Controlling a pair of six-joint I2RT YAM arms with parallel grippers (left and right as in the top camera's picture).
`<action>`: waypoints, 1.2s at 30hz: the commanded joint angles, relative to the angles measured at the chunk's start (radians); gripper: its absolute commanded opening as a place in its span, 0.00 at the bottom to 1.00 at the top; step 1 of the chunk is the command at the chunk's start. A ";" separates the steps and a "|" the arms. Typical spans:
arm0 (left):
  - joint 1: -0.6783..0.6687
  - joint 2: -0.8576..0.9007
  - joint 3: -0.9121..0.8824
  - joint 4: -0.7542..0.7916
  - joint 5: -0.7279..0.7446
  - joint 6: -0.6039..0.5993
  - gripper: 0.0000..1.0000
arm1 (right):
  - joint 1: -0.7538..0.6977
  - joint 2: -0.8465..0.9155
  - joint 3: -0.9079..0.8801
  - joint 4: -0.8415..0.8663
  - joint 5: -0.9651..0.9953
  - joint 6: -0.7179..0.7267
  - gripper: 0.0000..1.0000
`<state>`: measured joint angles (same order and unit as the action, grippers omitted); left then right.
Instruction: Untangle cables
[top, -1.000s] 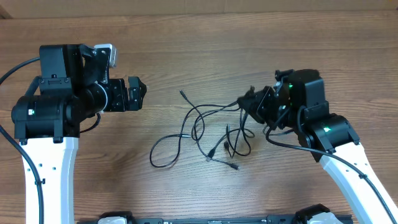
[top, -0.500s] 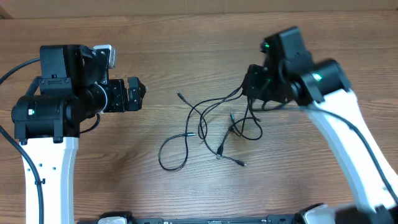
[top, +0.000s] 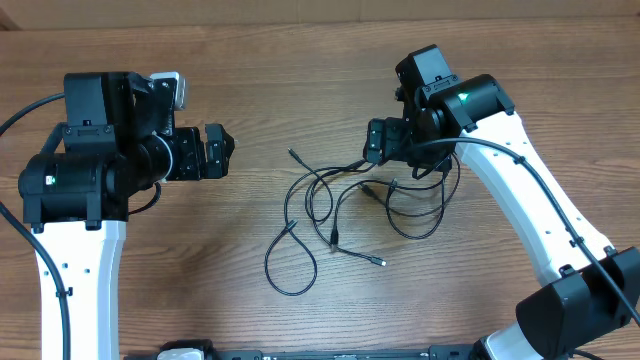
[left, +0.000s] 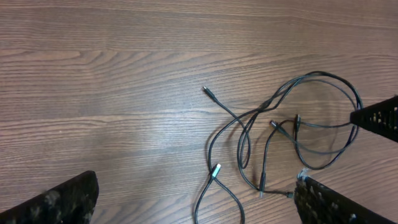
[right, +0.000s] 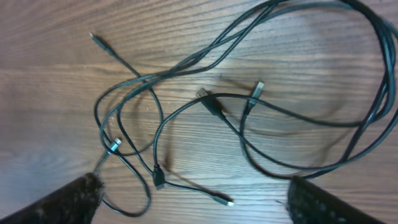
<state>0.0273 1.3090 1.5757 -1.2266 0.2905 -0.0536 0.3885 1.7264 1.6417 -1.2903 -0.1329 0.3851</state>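
You are looking at a fresh release. The right end effector (top: 380, 145) was clamped on a strand a second ago. Now its jaws are standing wide apart, and in the right wrist view only wood and slack cord are showing between its fingers (right: 74, 200). While closed, it was dragging that strand toward the far side of the worktop (top: 300, 80), and the cables (top: 335, 200) are lying differently for it. The right part is now opening into one broad loop beneath the right arm, and the single loop on the left is sitting lower and closer to the middle than before.

The cables are resting flat at the centre of the worktop, just below the right end effector and held by nothing. Several strands are still crossing where they gather near the middle, so you are probably only partway through. The pull seems to be loosening the bundle rather than separating it.

The left end effector (top: 222, 150) is hanging open, well apart from the cables on their left, touching nothing.
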 joint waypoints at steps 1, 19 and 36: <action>-0.003 -0.001 0.013 0.001 -0.010 -0.014 1.00 | 0.003 -0.016 0.016 0.001 0.026 -0.001 1.00; -0.003 -0.001 0.013 0.001 -0.010 -0.014 1.00 | 0.002 -0.012 -0.034 0.090 0.327 -0.036 1.00; -0.003 -0.001 0.013 0.001 -0.010 -0.014 1.00 | -0.122 0.004 -0.294 0.402 0.335 -0.058 0.67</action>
<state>0.0273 1.3094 1.5757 -1.2263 0.2901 -0.0536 0.3153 1.7294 1.3746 -0.9138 0.1871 0.3355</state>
